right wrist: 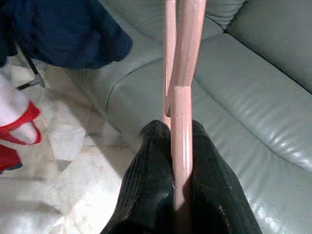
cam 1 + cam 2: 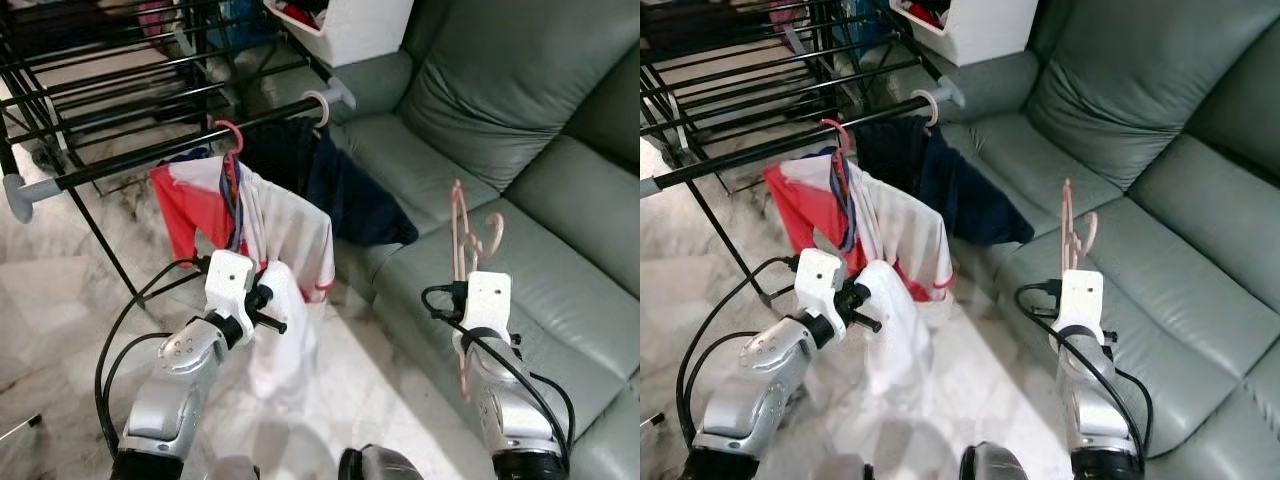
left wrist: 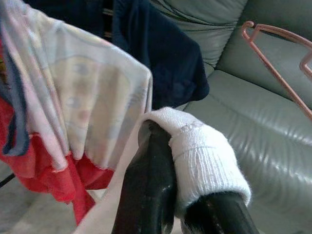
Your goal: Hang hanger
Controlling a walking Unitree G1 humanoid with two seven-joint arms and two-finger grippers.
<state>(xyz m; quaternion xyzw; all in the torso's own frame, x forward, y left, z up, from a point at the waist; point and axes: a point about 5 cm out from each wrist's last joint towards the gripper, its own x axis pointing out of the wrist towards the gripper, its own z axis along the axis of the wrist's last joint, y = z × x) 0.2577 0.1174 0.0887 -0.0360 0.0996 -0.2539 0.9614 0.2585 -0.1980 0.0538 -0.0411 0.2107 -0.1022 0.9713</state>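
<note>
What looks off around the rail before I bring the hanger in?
The red and white shirt sits crooked on its hanger, bunched to one side of the rail. The left tool is clamped on a white garment's cuff. The right tool grips the empty pink hanger upright over the sofa.

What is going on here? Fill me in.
The robot stands between a clothes rack and a grey-green sofa. Its right hand is shut on an empty pink hanger, held upright over the sofa seat, not yet on the rail. Its left hand grips a white cloth beside the red and white shirt hanging from the rail next to a dark garment.
</note>
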